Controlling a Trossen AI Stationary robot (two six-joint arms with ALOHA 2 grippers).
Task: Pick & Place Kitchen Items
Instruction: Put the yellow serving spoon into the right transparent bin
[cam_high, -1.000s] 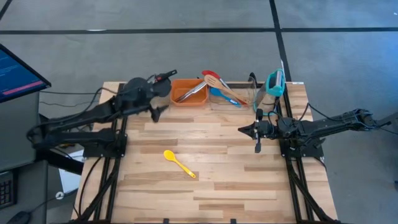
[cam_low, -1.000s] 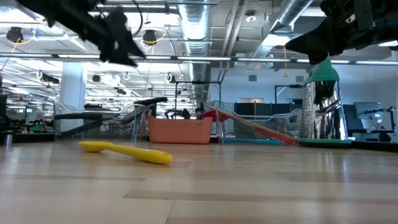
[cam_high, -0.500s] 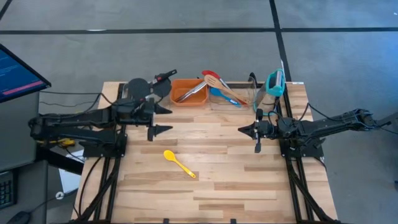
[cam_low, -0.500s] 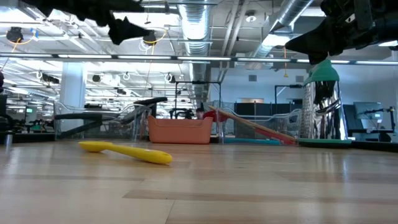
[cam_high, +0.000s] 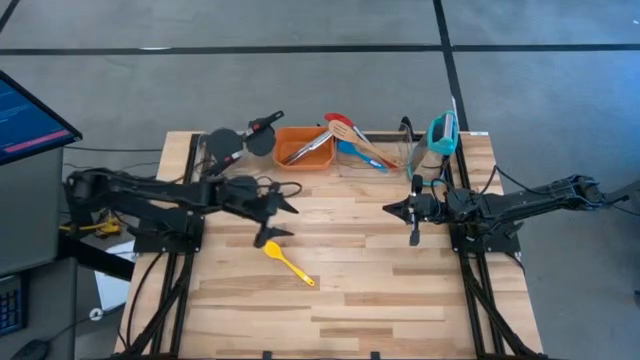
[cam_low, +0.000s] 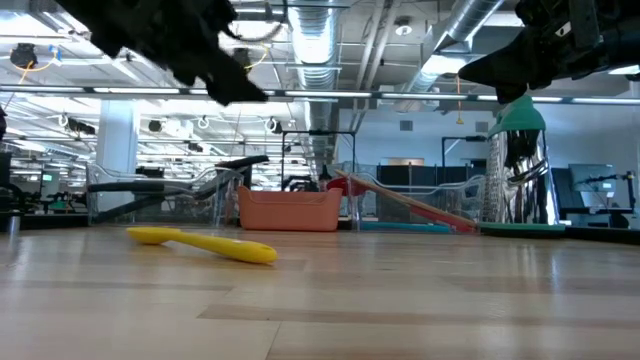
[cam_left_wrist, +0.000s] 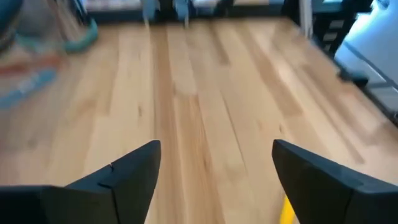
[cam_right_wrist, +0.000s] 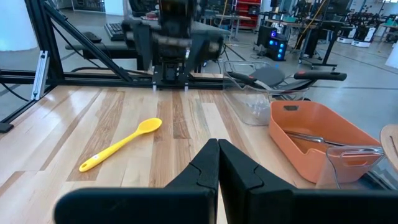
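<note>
A yellow spoon (cam_high: 288, 263) lies flat on the wooden table, left of centre; it also shows in the low view (cam_low: 205, 243) and the right wrist view (cam_right_wrist: 121, 144). My left gripper (cam_high: 289, 220) hovers open just beyond the spoon's bowl, above the table and touching nothing. In its own view (cam_left_wrist: 214, 168) only a sliver of the spoon (cam_left_wrist: 287, 211) shows. My right gripper (cam_high: 388, 209) waits shut at the table's right, above the wood (cam_right_wrist: 217, 163). Metal tongs (cam_high: 308, 150) lie in the orange bin (cam_high: 318, 163).
At the far edge, clear bins (cam_high: 392, 152) hold red, blue and wooden utensils (cam_high: 355, 142). Two black spatulas (cam_high: 240, 140) lie left of the orange bin. A teal-topped holder (cam_high: 442, 132) stands at the far right corner. Bare wood lies toward the near edge.
My left gripper has swung from beside the orange bin toward the table's near edge and centre, sinking and rolling, and now hangs over the yellow spoon's bowl end. It has stayed open. The spoon has not moved.
</note>
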